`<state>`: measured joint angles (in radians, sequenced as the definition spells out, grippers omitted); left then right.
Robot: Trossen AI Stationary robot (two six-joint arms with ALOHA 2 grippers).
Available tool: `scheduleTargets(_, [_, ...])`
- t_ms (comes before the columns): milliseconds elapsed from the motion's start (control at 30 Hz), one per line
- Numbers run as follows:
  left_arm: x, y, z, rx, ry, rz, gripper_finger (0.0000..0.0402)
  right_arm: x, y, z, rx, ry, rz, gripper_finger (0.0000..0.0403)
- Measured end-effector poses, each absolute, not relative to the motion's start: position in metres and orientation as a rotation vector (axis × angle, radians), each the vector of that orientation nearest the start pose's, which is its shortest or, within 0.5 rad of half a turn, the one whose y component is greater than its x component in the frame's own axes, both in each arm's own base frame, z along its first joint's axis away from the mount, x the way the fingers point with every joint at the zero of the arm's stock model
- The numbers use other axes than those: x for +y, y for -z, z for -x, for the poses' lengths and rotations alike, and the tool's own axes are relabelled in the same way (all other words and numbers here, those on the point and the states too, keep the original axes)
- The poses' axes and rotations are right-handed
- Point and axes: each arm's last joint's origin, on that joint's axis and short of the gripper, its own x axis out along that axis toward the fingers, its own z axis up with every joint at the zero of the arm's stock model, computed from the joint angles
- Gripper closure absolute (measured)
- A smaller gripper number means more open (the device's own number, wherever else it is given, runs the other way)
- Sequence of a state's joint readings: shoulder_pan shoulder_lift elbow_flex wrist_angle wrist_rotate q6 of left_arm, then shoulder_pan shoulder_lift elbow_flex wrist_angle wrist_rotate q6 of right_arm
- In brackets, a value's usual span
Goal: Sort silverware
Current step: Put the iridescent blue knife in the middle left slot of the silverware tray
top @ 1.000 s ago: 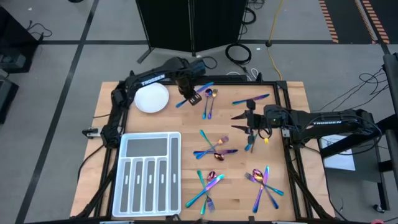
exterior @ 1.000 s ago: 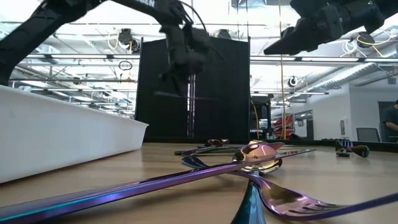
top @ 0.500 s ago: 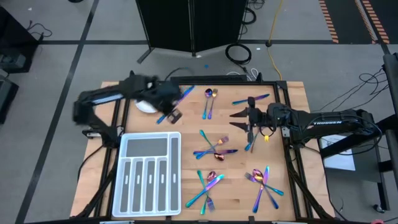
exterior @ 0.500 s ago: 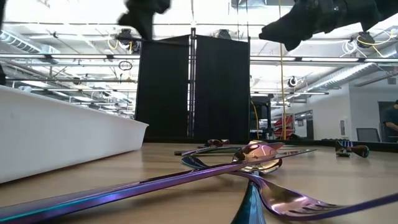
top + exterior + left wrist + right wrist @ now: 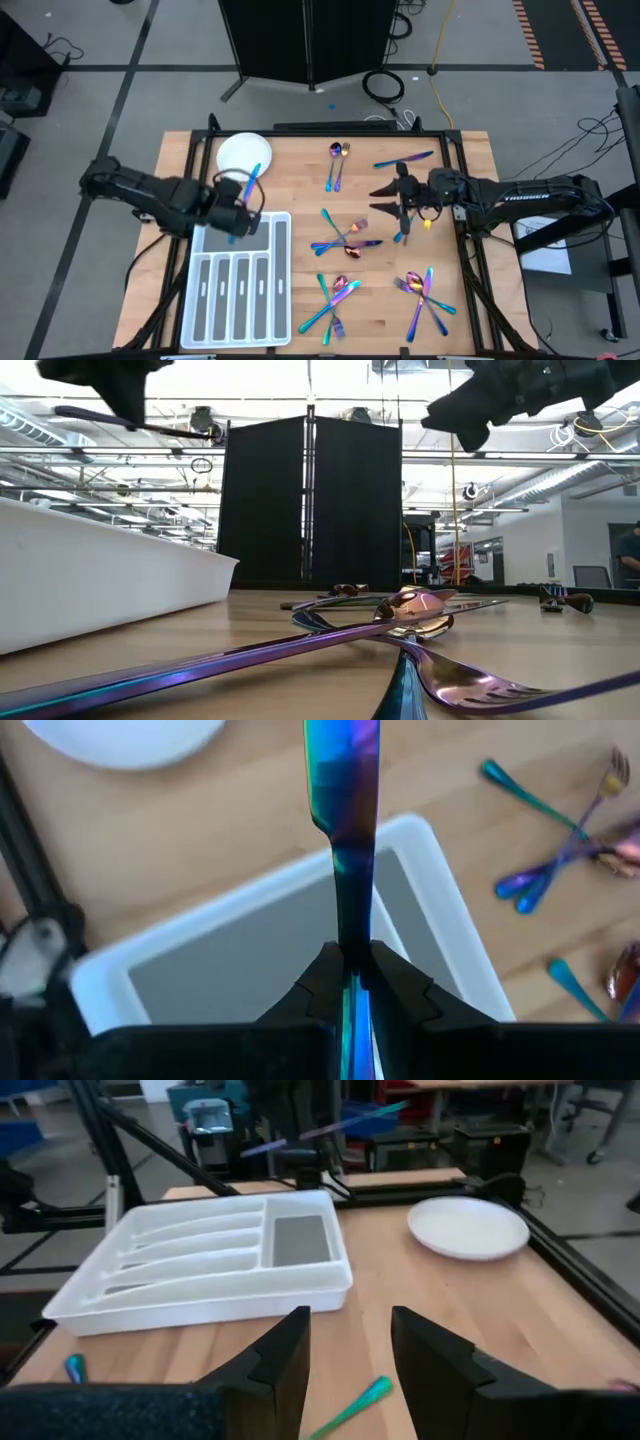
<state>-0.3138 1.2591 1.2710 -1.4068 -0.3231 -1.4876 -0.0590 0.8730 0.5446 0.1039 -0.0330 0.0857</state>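
Note:
My left gripper (image 5: 236, 206) is shut on an iridescent blue knife (image 5: 247, 190) and hangs over the far end of the white compartment tray (image 5: 240, 275). The knife's blade (image 5: 340, 780) reaches toward the white plate (image 5: 245, 155). In the low view the knife (image 5: 140, 422) shows high at the left. My right gripper (image 5: 384, 195) stands open in the air right of the table's middle, touching nothing. Loose silverware lies on the wood in crossed groups (image 5: 345, 238), (image 5: 335, 300), (image 5: 425, 295), (image 5: 337, 165). My left gripper pinches the knife's slim handle (image 5: 350, 935) between its two fingers, just behind the blade. The fingers come from above, pointing steeply down, and lie across the knife. The knife is lifted clear, nearly level, above the tray's wide far compartment (image 5: 250, 960).
The tray has several long slots at its near end (image 5: 235, 295). A teal piece (image 5: 405, 158) lies at the far right, another (image 5: 403, 232) under my right gripper. Black frame rails (image 5: 465, 200) run along the table's sides. Bare wood shows between tray and cutlery.
My left gripper has carried the knife from the far middle of the table, past the plate, toward the left and near edges to a place over the tray's far end. It has rolled on the way, so the knife now points toward the plate.

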Motion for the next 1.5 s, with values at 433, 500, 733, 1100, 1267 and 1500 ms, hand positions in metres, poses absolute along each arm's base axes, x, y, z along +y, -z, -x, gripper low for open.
scheduleTargets(433, [-0.133, -0.294, -0.18, 1.037, -1.016, 0.928, 0.0372, -0.009, -0.268, -0.197, 0.165, 0.014, 0.044, 0.0273])
scheduleTargets(500, [-0.145, -0.288, -0.178, 1.049, -1.036, 0.942, 0.0372, -0.009, -0.27, -0.197, 0.146, 0.014, 0.058, 0.0273])
scheduleTargets(733, [-0.181, -0.267, -0.168, 1.155, -1.115, 0.966, 0.0372, -0.009, -0.277, -0.198, 0.069, 0.016, 0.069, 0.0273])
scheduleTargets(1100, [-0.216, -0.24, -0.16, 1.275, -1.137, 0.918, 0.0372, -0.009, -0.279, -0.198, 0.045, 0.017, 0.071, 0.0273])
scheduleTargets(1267, [-0.23, -0.223, -0.172, 1.293, -1.118, 0.956, 0.0372, -0.009, -0.279, -0.198, 0.048, 0.017, 0.063, 0.0273])
scheduleTargets(1500, [-0.239, -0.208, -0.177, 1.358, -1.16, 0.981, 0.0372, -0.009, -0.277, -0.198, 0.072, 0.017, 0.035, 0.0273])
